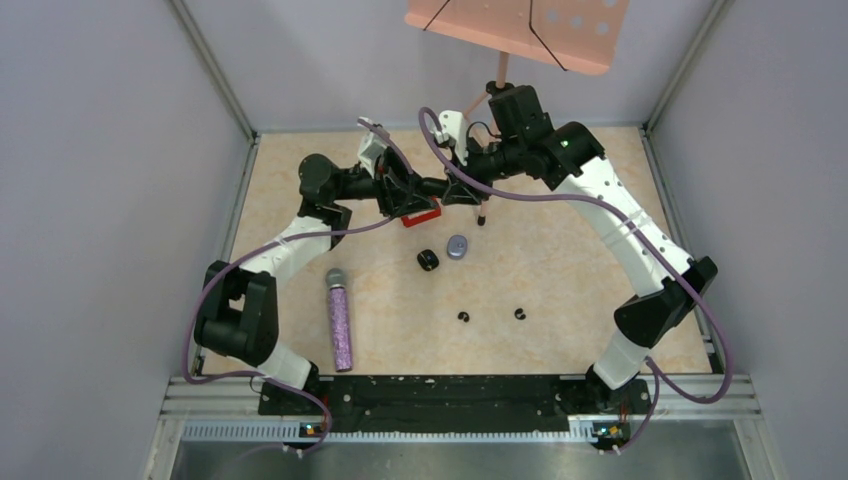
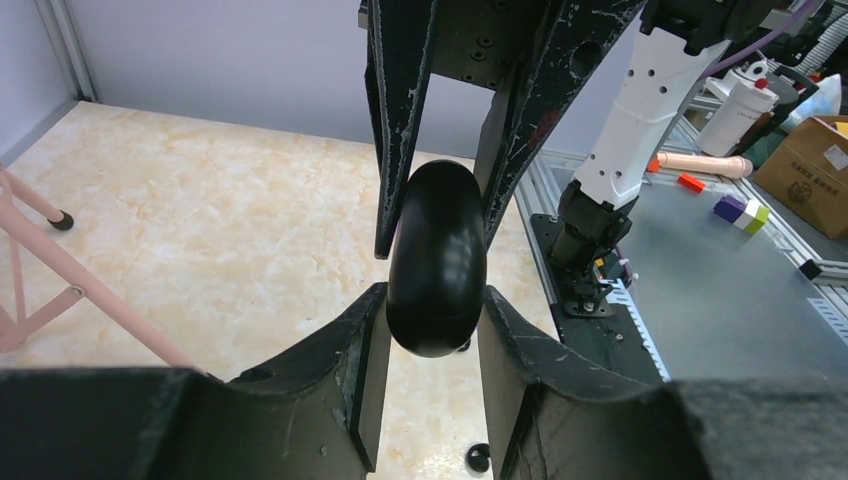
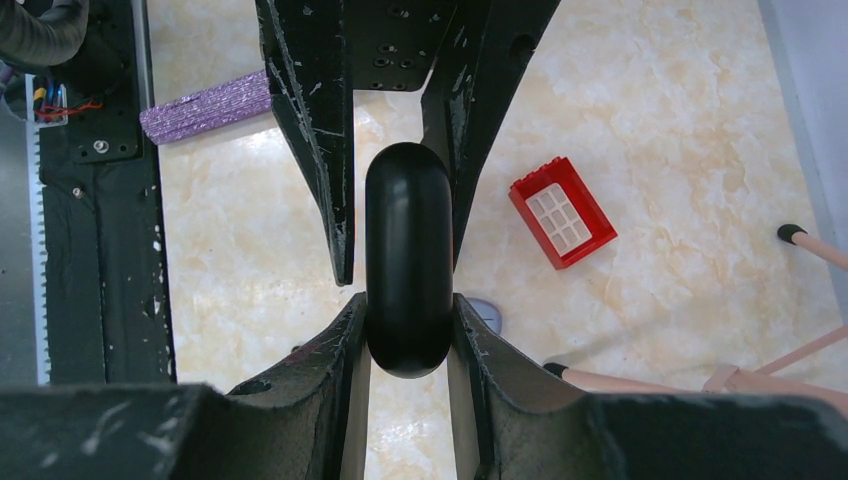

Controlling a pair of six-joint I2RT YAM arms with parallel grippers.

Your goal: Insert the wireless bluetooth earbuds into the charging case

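1. From above, the left end effector point(image 1: 418, 190) and right end effector point(image 1: 462, 187) meet tip to tip over the far surface point(image 1: 580, 270). Two black earbuds point(image 1: 463, 317) lie loose nearer the bases, well apart from both.
2. In the left wrist view, its own fingers are narrowed onto a black oval charging case point(image 2: 436, 260), which is lifted clear. The right fingers clamp the same case from the opposite end.
3. The right wrist view confirms the double grip, and the case looks closed. The step is likely preparing the case. Next, one side must hold steady while the other frees the lid, and then an earbud must be fetched.
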